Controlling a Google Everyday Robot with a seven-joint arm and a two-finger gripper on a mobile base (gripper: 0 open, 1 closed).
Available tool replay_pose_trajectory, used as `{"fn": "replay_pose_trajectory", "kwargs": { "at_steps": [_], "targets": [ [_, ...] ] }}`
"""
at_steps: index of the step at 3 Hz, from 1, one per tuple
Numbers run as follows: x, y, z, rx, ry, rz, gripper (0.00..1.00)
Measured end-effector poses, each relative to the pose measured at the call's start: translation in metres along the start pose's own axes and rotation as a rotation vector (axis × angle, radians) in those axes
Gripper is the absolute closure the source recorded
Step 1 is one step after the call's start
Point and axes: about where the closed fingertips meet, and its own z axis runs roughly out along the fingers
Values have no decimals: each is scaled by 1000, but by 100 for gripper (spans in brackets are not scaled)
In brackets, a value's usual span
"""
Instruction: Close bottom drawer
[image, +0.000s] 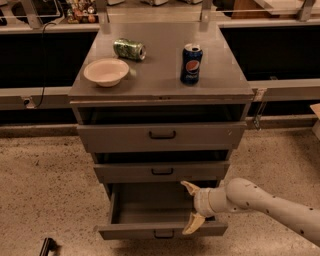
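Note:
The bottom drawer (150, 205) of the grey metal cabinet is pulled out, its slim front panel (125, 232) facing me with a small dark handle (163, 234) at its centre. Its inside looks empty. My gripper (192, 206) reaches in from the right on a white arm (270, 205). It is open, one finger (190, 187) up near the middle drawer's lower edge and the other (193, 223) down by the bottom drawer's front panel, right of the handle.
The middle drawer (161, 171) and top drawer (161, 135) stand above, both slightly out. On the cabinet top (160, 75) are a white bowl (106, 71), a green can on its side (129, 49) and an upright blue Pepsi can (191, 63). Speckled floor surrounds the cabinet.

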Motion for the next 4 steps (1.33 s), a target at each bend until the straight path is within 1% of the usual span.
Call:
{"fn": "replay_pose_trajectory", "kwargs": {
  "at_steps": [1, 2, 3, 4],
  "targets": [
    [12, 0, 7, -33, 29, 30, 0],
    [54, 14, 29, -23, 54, 79, 0],
    [90, 36, 50, 10, 46, 107, 19],
    [119, 53, 57, 40, 9, 124, 41]
  ]
}}
